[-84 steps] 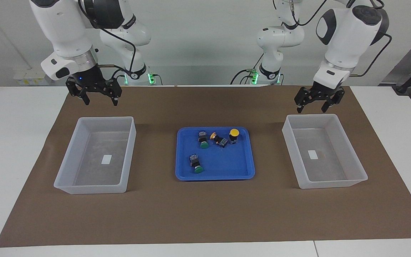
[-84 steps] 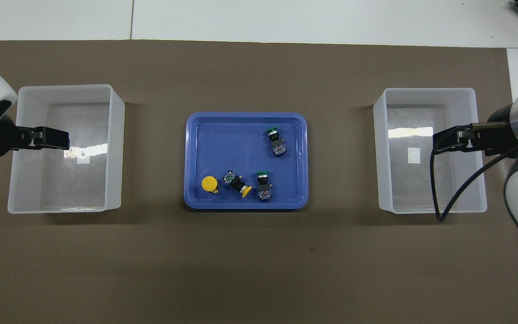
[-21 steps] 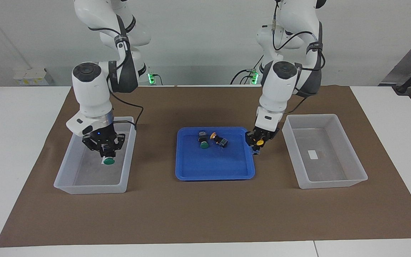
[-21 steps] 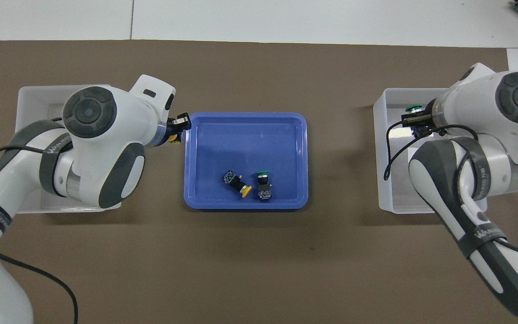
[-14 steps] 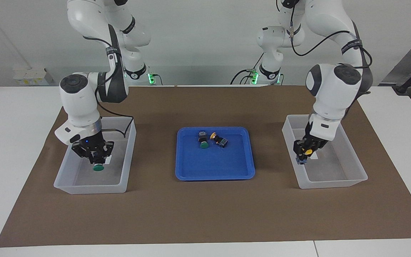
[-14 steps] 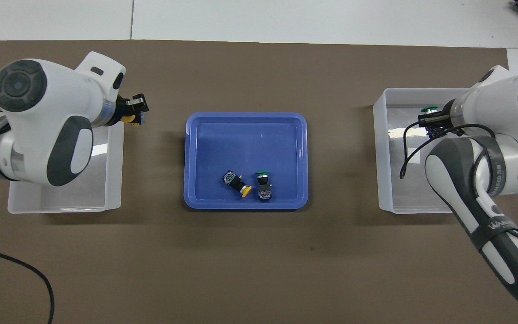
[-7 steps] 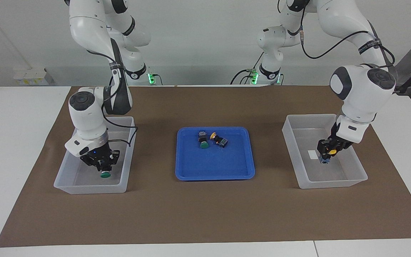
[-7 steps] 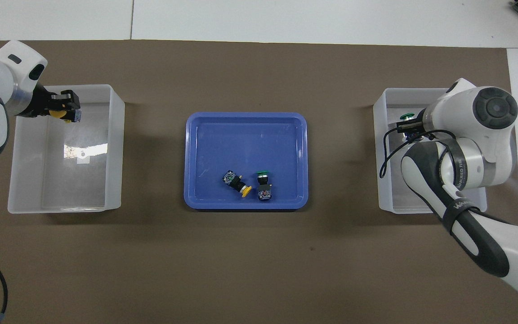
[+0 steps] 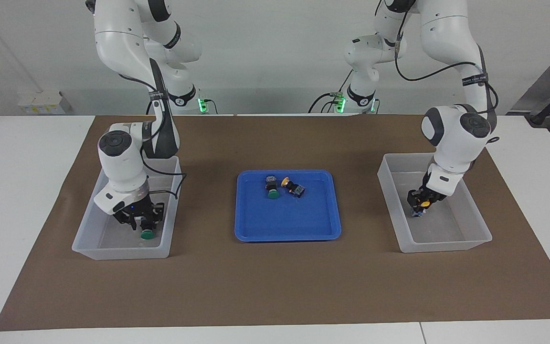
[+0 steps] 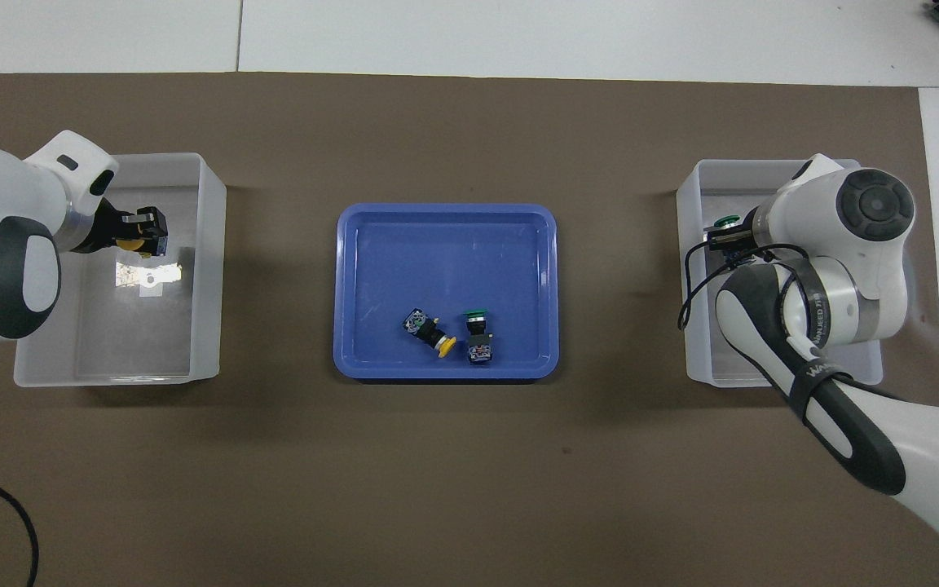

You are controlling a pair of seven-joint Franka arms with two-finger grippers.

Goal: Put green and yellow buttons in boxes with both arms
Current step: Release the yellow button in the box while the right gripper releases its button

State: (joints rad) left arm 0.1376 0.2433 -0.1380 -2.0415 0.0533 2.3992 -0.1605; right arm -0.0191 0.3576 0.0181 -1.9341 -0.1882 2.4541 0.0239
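Note:
My left gripper (image 9: 418, 209) (image 10: 149, 232) is down inside the box (image 9: 447, 248) (image 10: 111, 379) at the left arm's end, shut on a yellow button (image 9: 425, 204) (image 10: 134, 242). My right gripper (image 9: 142, 224) (image 10: 722, 238) sits low in the other box (image 9: 122, 253) (image 10: 685, 285) with a green button (image 9: 147, 234) (image 10: 726, 220) right under it, close to the box floor. It is opening to let go of that button. A second green button (image 9: 272, 188) (image 10: 478, 326) and a second yellow button (image 9: 293, 186) (image 10: 430, 330) lie on their sides in the blue tray.
The shallow blue tray (image 9: 287, 236) (image 10: 445, 373) lies mid-table between the two boxes, on a brown mat (image 9: 275, 286). Its two buttons lie in the part nearer the robots. Both arms' wrists hang over their boxes.
Both grippers have sunk lower in their boxes. The left one carried the yellow button from the tray into its box. The right one brought the green button down near the box floor.

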